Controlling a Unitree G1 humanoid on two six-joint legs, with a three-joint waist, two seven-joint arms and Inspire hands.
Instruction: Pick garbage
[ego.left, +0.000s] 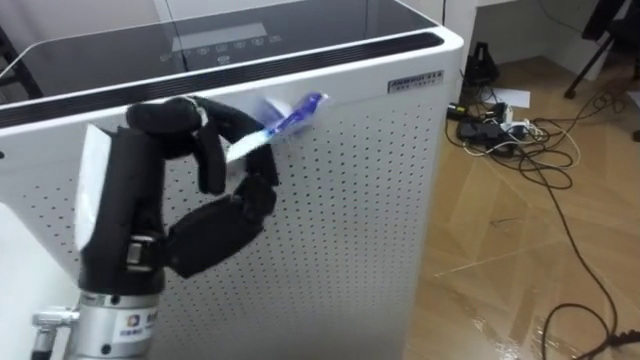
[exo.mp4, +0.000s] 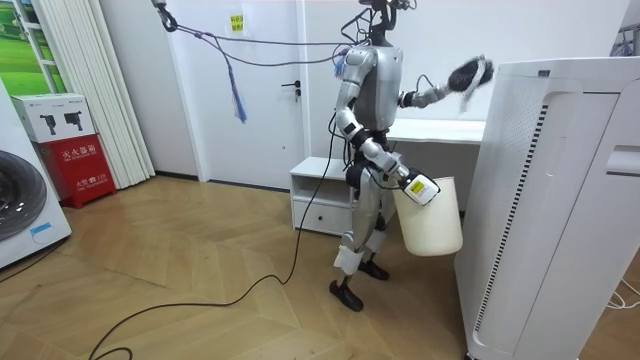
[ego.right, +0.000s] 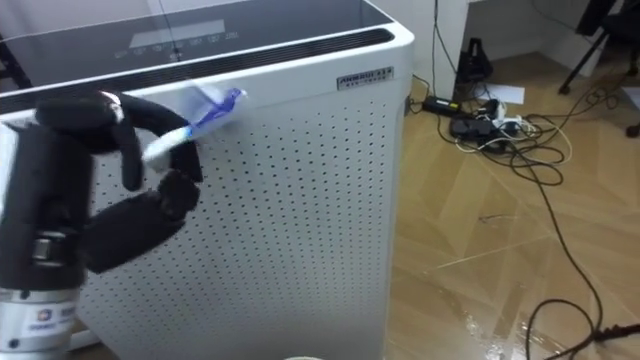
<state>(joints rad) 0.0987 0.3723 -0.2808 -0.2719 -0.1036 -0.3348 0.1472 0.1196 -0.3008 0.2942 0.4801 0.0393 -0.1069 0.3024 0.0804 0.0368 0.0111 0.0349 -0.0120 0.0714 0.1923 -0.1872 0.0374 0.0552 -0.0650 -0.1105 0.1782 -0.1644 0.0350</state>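
Garbage (ego.left: 285, 122), a blue-and-white wrapper, is sitting pinched in the curled fingers of the left hand (ego.left: 205, 235), held up just beside the top front edge of the white air purifier (ego.left: 360, 180). Wood floor (ego.left: 520, 260) is lying open past the purifier's right corner, with cables (ego.left: 510, 130) tangling farther back. In the room view the right hand (exo.mp4: 420, 188) is hanging low at the rim of a white bin (exo.mp4: 432, 222), holding it off the floor.

Robot before the purifier (ego.left: 350, 220).
Wrapper (ego.left: 295, 115) in left hand (ego.left: 215, 225) at its top edge; bucket (exo.mp4: 432, 218) at robot's side; cables (ego.left: 520, 135) on floor (ego.left: 500, 260), right.
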